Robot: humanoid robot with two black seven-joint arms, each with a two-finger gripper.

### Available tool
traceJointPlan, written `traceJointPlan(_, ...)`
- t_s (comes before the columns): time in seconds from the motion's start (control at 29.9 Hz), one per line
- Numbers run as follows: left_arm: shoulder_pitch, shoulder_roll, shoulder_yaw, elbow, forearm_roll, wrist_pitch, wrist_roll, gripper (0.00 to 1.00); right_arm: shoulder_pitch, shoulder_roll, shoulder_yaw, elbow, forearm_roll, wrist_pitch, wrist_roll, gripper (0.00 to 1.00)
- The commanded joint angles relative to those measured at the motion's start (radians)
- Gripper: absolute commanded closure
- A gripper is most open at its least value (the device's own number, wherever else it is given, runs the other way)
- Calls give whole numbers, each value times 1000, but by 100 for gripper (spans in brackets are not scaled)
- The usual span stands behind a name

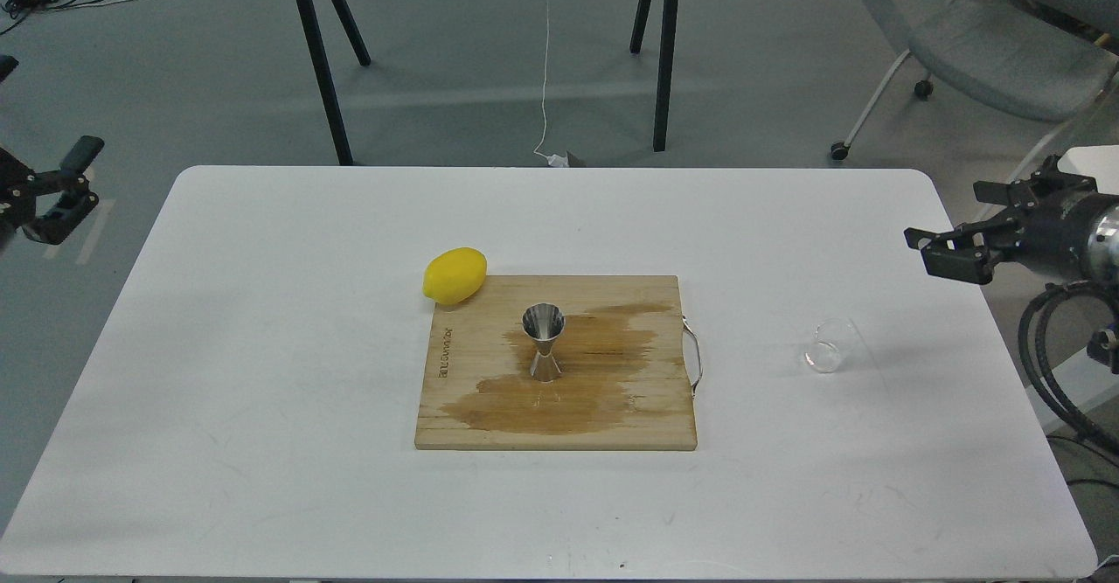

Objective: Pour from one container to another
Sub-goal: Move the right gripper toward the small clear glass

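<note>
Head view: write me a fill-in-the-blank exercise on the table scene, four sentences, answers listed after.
1. The steel jigger stands upright on the wooden ____.
2. The yellow lemon lies at the cutting board's far-____ corner.
3. The clear glass tumbler sits on the white table, to the ____ of the board's metal handle.
4. The right gripper holds ____, its jaws apart above the table's right edge.

Missing words: cutting board; left; right; nothing

Shiny steel jigger (544, 341), clear glass tumbler (828, 346), wet-stained wooden board (556, 363).
</note>
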Motion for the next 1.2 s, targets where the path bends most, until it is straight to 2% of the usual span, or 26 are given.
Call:
traceJointPlan(0.0,2,-56,2,3,13,0,0,1,-161,-4,22,6,-2,240,0,0)
traceJointPlan(0.1,2,-75,0,10,13,0,0,1,-269,33,18,-19,-4,508,0,0)
traceJointPlan(0.17,2,-78,0,12,13,0,0,1,-320,80,18,-42,-7,648,0,0)
traceJointPlan(0.3,5,-76,2,13,13,0,0,1,-368,142,9,-134,-22,848,0,0)
traceJointPlan(0.4,16,-78,2,24,13,0,0,1,-377,237,9,-217,-33,935,0,0)
traceJointPlan(0.54,25,-83,5,30,14,0,0,1,-373,309,13,-241,-33,935,0,1)
traceJointPlan(0.77,37,-96,5,30,16,0,0,1,-376,312,13,-195,-30,703,0,1)
traceJointPlan(0.9,37,-101,5,30,36,0,0,1,-377,312,16,-152,-30,568,28,1)
traceJointPlan(1.17,39,-126,5,36,65,0,0,1,-330,334,7,-160,-36,414,84,1)
